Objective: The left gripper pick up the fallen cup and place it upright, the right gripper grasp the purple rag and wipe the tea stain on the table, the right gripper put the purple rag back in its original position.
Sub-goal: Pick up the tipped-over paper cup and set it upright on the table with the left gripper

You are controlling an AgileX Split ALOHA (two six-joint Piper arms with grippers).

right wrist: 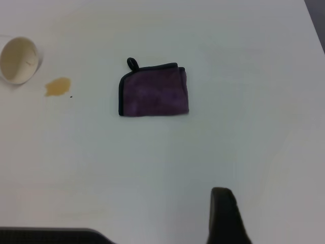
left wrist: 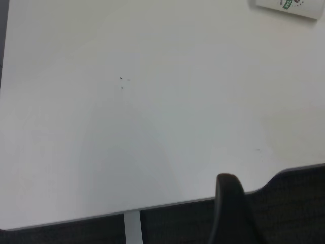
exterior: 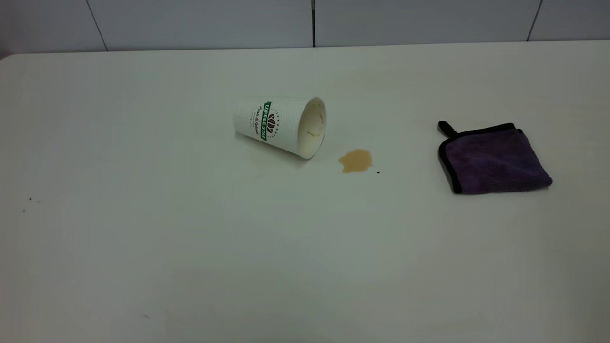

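Even, soft light throughout, with no hard glare.

In the exterior view the white bench (exterior: 190,238) is lit diffusely from above: the fallen cup (exterior: 279,125) throws only a faint thin shadow along its near side, and the purple rag (exterior: 495,159) hardly any. Both wrist views are softer, with the cup's print (left wrist: 289,4) smeared in the left one. A dark blurred fingertip (right wrist: 226,216) shows at the right one's edge.

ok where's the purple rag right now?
In the exterior view the purple rag lies folded flat on the right side of the table, well to the right of the tea stain and the fallen cup, touching neither.
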